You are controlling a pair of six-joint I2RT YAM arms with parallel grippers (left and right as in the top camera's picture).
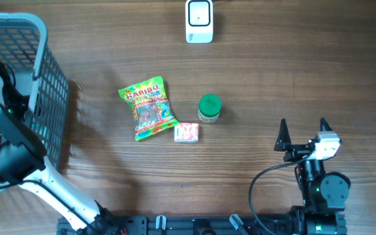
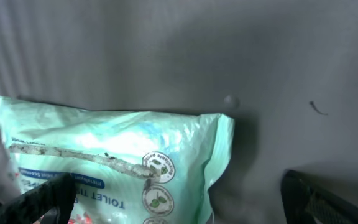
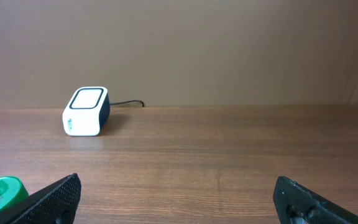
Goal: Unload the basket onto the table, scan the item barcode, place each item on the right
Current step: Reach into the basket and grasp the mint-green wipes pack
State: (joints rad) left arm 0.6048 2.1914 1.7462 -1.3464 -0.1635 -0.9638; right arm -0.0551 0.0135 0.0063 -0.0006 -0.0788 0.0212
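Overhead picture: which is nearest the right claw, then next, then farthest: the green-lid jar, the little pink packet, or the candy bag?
1. Green-lid jar, left of the right claw.
2. Pink packet, further left.
3. Candy bag, farthest left.

You have the basket at the left end of the table, with the left arm reaching down into it. Inside, a pack lies on the basket floor, just ahead of the left gripper and more toward its left finger. The scanner sits at the far edge, about mid-table. At the centre, the bag lies left of the jar, a little apart from it. The packet sits nearer the robot, between the two, just beside the bag's near right corner. The right gripper hangs right of the jar and nearer the base, well apart, pointing toward the far edge.
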